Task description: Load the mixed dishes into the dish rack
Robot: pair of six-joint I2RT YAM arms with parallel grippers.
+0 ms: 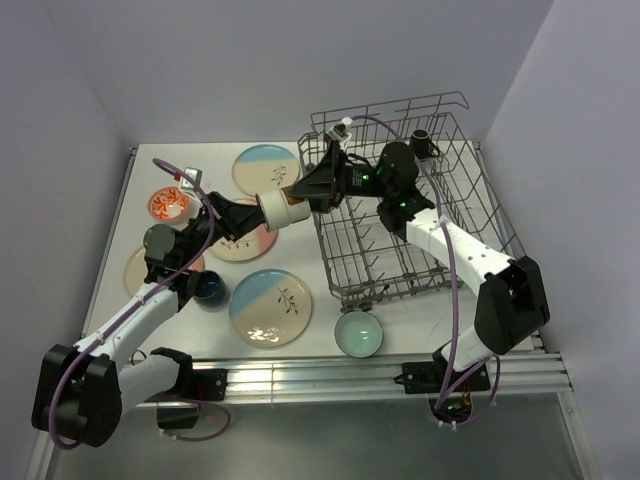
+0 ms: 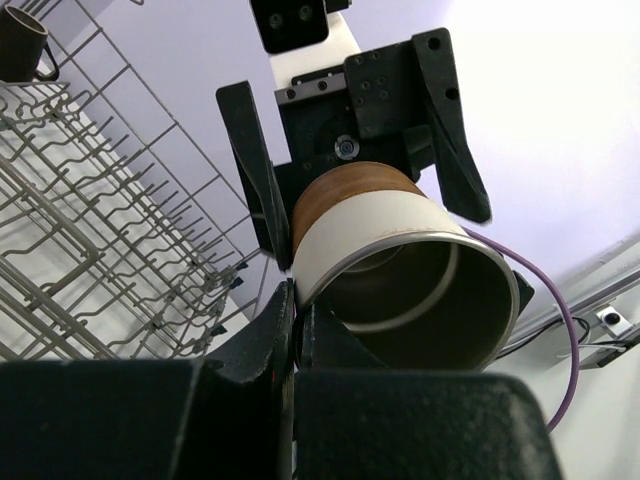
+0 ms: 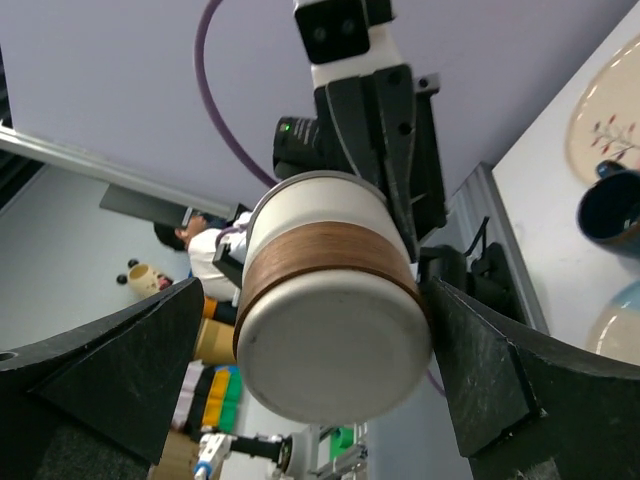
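Observation:
A cream mug with a brown band [image 1: 280, 208] hangs in the air just left of the dish rack [image 1: 390, 290]. My left gripper [image 1: 262, 210] is shut on its rim, one finger inside the mouth and one outside [image 2: 295, 300]. My right gripper [image 1: 300, 190] is open, its fingers [image 2: 250, 160] on either side of the mug's base [image 3: 330, 310] without closing on it. In the right wrist view the right gripper [image 3: 318, 300] straddles the mug's bottom. A dark mug [image 1: 422, 140] sits in the rack's far corner.
On the table lie a blue plate [image 1: 265, 168], a pink plate [image 1: 245, 240] under the left arm, another pink plate [image 1: 140, 268], a blue plate [image 1: 270, 307], an orange-red bowl [image 1: 167, 205], a dark-blue mug [image 1: 210, 290] and a teal bowl [image 1: 358, 333].

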